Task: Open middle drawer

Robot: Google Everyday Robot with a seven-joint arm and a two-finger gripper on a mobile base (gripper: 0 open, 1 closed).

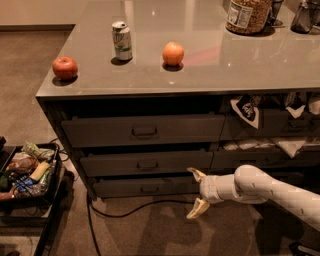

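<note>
The middle drawer (145, 163) is the medium-height dark-grey front in the left stack, with a small loop handle (147, 165) at its centre. Its front sits about level with the drawers above and below. My gripper (195, 192) is open and empty, fingers pointing left. It hangs in front of the right end of the bottom drawer (145, 188), below and to the right of the middle drawer's handle, touching nothing. The upper fingertip (195, 173) is near the middle drawer's lower right corner.
The taller top drawer (142, 131) is above. On the counter (210, 75) stand a red apple (65, 67), a can (122, 40), an orange (173, 53) and a jar (248, 15). A cart of snacks (25, 172) stands left. A cable (125, 210) lies on the floor.
</note>
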